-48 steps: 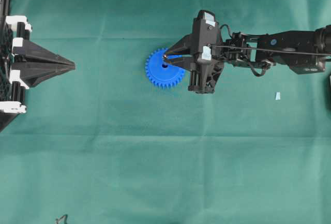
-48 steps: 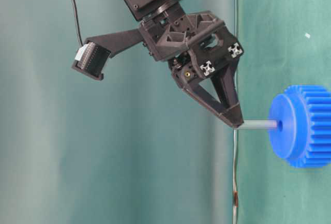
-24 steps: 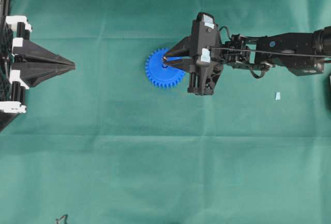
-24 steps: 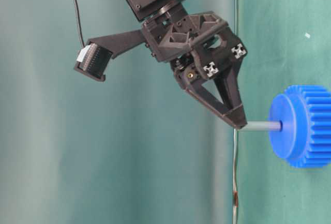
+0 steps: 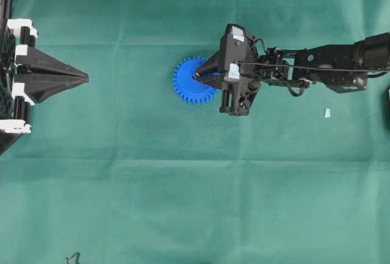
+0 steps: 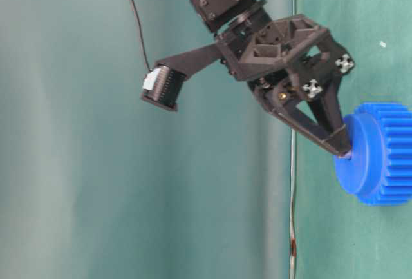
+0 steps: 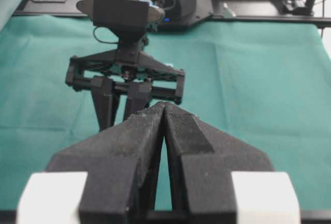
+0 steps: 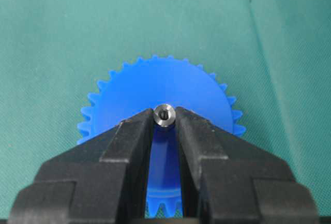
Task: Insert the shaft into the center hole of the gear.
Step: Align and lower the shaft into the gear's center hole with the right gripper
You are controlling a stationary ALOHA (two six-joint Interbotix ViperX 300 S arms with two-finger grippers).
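Overhead: my right gripper [image 5: 196,75] sits over the hub of the gear [image 5: 190,87], just above frame centre, clenched on the shaft [image 5: 195,75]. My left gripper [image 5: 85,78] rests at the left edge, jaws pressed together, holding nothing. Green counter [image 5: 183,203] lies bare all around; a pale scrap [image 5: 327,113] sits far right.

Table-level: my fingertips touch the gear's [image 6: 380,156] raised hub at right, the shaft almost wholly hidden.

Left wrist: my left gripper [image 7: 163,106] is clenched empty.

Right wrist: the shaft's [image 8: 164,115] end shows between my right gripper [image 8: 164,118] tips, centred on the gear [image 8: 160,87].
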